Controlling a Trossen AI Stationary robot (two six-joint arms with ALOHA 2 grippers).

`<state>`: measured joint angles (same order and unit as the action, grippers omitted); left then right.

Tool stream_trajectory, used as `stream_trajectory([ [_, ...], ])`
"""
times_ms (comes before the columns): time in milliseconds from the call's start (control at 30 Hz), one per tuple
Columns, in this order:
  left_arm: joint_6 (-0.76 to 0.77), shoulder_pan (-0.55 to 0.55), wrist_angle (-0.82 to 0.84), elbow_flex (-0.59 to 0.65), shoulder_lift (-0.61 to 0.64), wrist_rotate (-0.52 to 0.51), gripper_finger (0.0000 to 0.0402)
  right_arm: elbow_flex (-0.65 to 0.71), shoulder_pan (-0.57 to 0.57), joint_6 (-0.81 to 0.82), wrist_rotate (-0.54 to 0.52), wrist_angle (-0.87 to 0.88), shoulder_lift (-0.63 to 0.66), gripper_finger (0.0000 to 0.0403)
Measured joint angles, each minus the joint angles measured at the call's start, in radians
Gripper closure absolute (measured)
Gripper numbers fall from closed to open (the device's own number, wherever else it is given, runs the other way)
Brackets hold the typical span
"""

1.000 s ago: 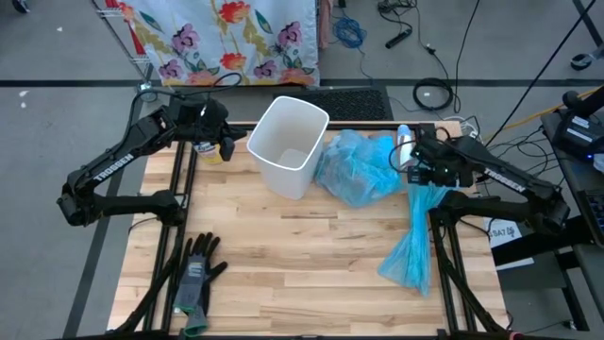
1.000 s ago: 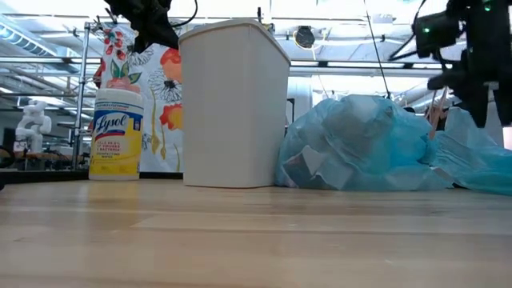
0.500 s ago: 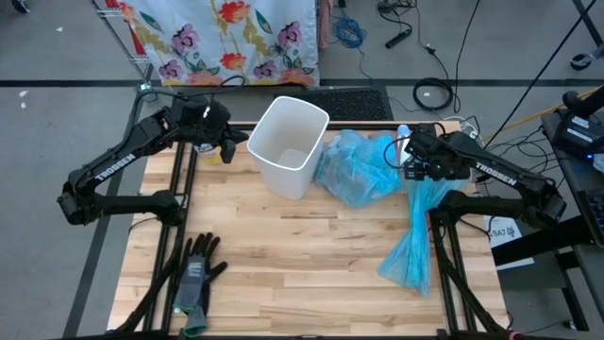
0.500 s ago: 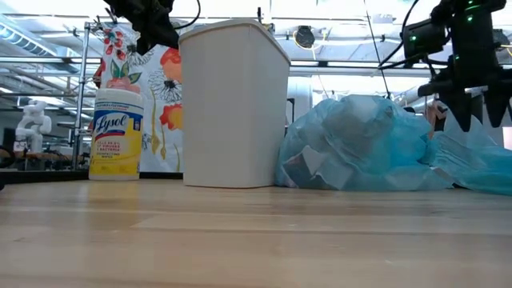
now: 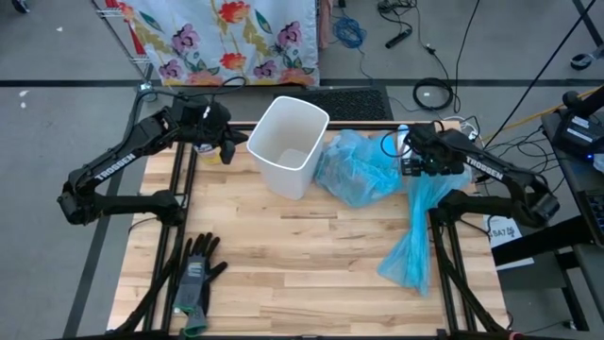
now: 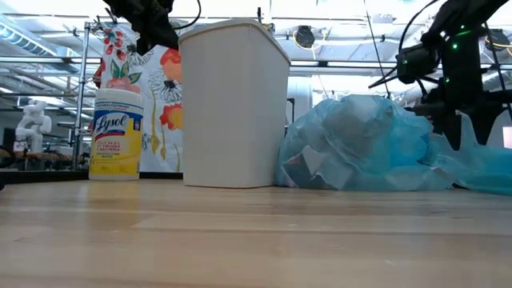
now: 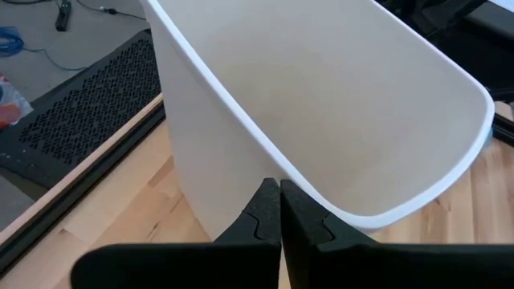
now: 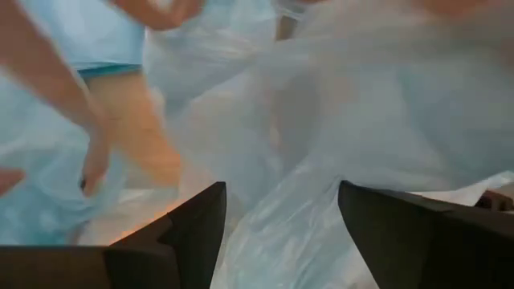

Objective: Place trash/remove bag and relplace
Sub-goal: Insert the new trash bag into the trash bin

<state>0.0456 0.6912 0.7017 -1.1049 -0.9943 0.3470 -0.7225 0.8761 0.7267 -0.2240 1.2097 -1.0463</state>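
high view: bag-swap step, empty white bin (image 5: 287, 146) far-centre, full blue bag (image 5: 357, 166) touching its right, spare bag (image 5: 413, 236) right edge; left wrist: left gripper (image 7: 279, 210) pinched shut at bin rim; right wrist: right gripper (image 8: 277, 229) open over bag, next likely close on plastic.
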Motion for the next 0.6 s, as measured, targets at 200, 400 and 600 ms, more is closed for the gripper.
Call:
stream_trajectory([
  [200,-0.003,0.0,0.0,0.0,0.0,0.007,0.0401,0.017,0.094,-0.082,0.017,-0.01,-0.057,0.0176],
  [400,-0.002,0.0,0.0,0.0,0.0,0.008,0.0401,0.132,0.135,-0.087,0.118,-0.139,-0.127,0.0182],
  [600,-0.001,0.0,0.0,0.0,0.0,0.008,0.0401,0.214,0.137,-0.056,0.13,-0.217,-0.169,0.025],
])
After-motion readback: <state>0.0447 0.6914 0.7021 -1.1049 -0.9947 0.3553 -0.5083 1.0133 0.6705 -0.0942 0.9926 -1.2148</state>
